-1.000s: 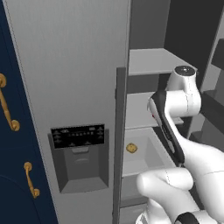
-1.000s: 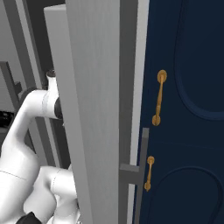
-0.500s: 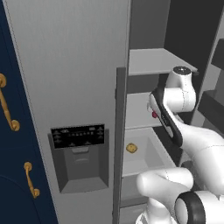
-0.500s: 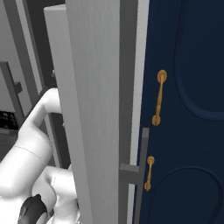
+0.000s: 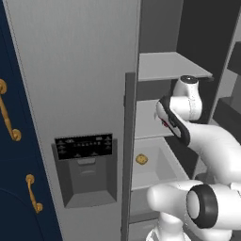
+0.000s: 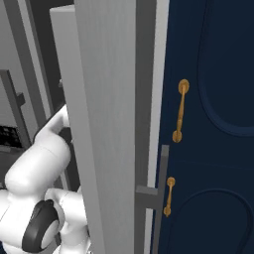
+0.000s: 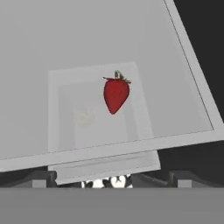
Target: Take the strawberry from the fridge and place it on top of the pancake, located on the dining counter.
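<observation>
The strawberry (image 7: 116,94), small and red with a green cap, lies on a pale grey shelf (image 7: 183,65) inside the fridge (image 5: 84,94). In the hand view my gripper (image 7: 113,180) is short of the shelf's front edge and looks at the berry. Its dark fingertips (image 7: 43,179) stand wide apart with nothing between them, so it is open. In the left base view my white arm (image 5: 188,101) reaches into the open right compartment over the middle shelf (image 5: 146,120). The pancake and the dining counter are out of view.
A small round golden-brown food item (image 5: 141,159) sits in the lower grey bin. The fridge's closed left door carries a dark dispenser panel (image 5: 84,146). The open right door (image 6: 106,124) stands close beside my arm. Navy cabinets with gold handles (image 6: 181,111) flank the fridge.
My arm has swung deeper into the fridge, its elbow coming further into view, and the hand has turned down toward the middle shelf. The jaws stay wide apart.
</observation>
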Available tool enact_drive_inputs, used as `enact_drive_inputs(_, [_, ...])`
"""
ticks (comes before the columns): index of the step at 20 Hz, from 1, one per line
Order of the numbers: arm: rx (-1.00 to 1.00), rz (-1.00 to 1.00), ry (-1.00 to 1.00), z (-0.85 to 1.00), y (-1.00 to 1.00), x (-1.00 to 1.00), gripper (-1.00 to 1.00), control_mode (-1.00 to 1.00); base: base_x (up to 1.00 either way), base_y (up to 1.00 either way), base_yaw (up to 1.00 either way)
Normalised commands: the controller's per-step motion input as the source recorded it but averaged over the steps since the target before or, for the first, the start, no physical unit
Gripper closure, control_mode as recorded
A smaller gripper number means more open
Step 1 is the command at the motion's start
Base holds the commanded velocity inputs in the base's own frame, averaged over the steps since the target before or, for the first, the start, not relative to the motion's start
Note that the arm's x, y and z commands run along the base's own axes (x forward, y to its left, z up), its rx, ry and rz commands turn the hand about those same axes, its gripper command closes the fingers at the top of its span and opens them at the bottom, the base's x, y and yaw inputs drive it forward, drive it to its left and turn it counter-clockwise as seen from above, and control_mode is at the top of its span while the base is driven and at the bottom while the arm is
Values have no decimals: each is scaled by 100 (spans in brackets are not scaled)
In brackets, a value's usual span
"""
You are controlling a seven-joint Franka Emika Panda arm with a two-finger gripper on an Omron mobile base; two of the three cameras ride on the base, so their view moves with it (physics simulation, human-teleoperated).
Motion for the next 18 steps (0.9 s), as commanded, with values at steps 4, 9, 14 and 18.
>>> enact_drive_inputs(4, [0, 0, -1, -32, -3, 44, -100, -100, 0, 0, 0])
enact_drive_inputs(9, [0, 0, -1, -21, -6, 41, -100, -100, 0, 0, 0])
enact_drive_inputs(14, [0, 0, 0, -19, -2, 27, -100, -100, 0, 0, 0])
enact_drive_inputs(18, [0, 0, 0, -21, -6, 29, -100, -100, 0, 0, 0])
